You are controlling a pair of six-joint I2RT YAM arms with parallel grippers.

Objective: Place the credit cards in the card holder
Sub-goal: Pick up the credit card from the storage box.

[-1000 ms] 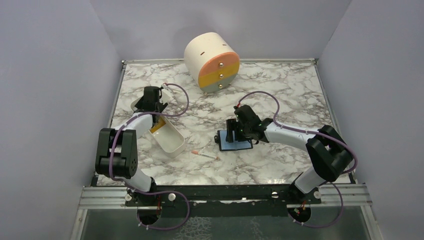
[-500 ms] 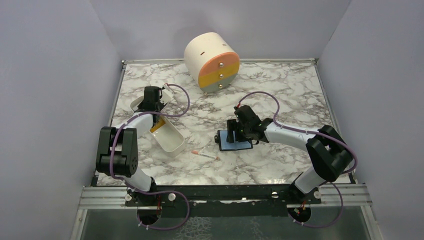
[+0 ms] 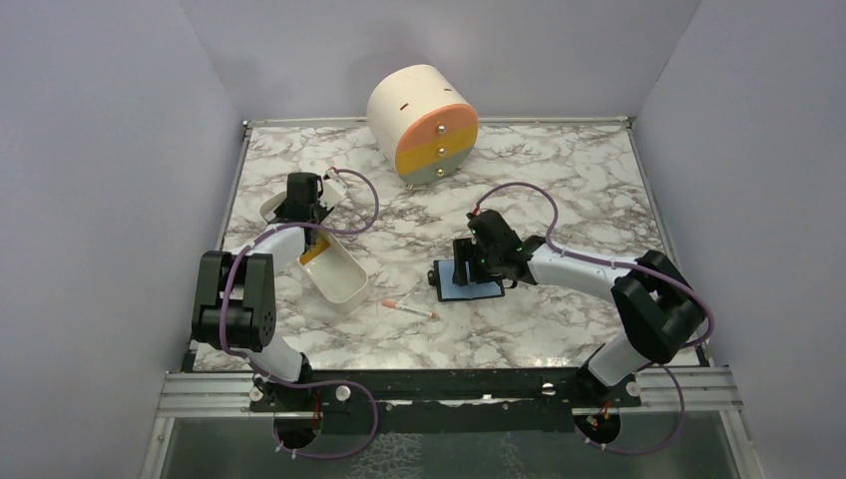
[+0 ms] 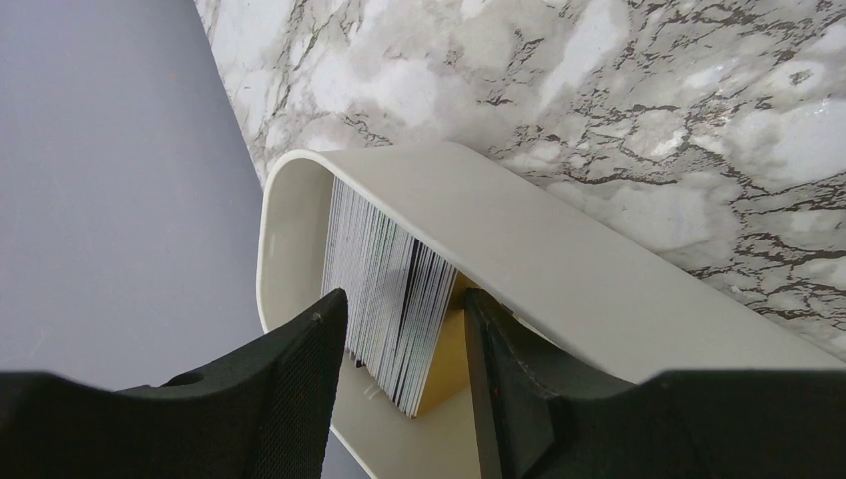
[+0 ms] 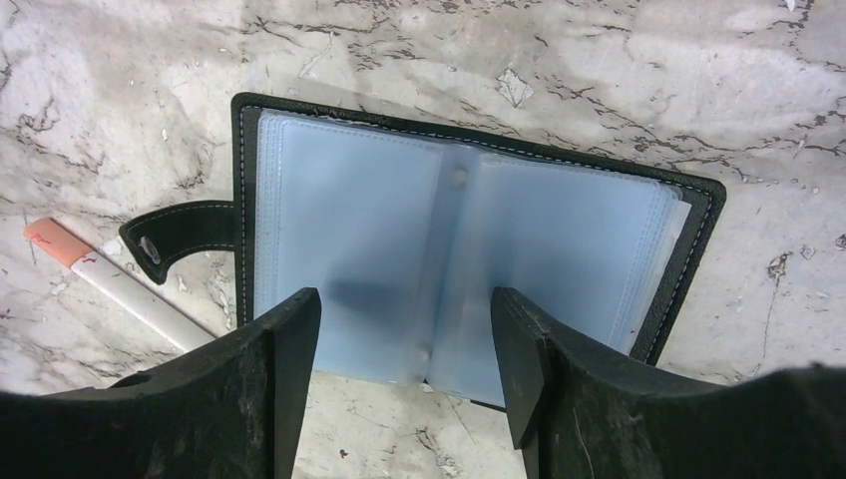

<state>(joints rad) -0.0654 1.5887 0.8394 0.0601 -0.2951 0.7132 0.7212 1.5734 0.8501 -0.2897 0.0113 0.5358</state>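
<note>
Credit cards [image 4: 389, 289] stand on edge in a white tray [image 4: 559, 249] at the counter's [image 3: 559, 180] left. The left fingers [image 4: 299, 389] flank the stack, but I cannot tell if they grip it. The card holder [image 5: 449, 259] lies open mid-counter, long axis left-right, its strap pointing left toward a white-and-pink stick [image 5: 120, 289]. The right fingers [image 5: 269, 399] are spread open above it.

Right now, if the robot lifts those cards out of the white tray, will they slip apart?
Probably. The cards are a loose stack standing on edge in the tray, so outer ones may slide. Their straight, unbent edges suggest each stays stiff, not floppy.
</note>
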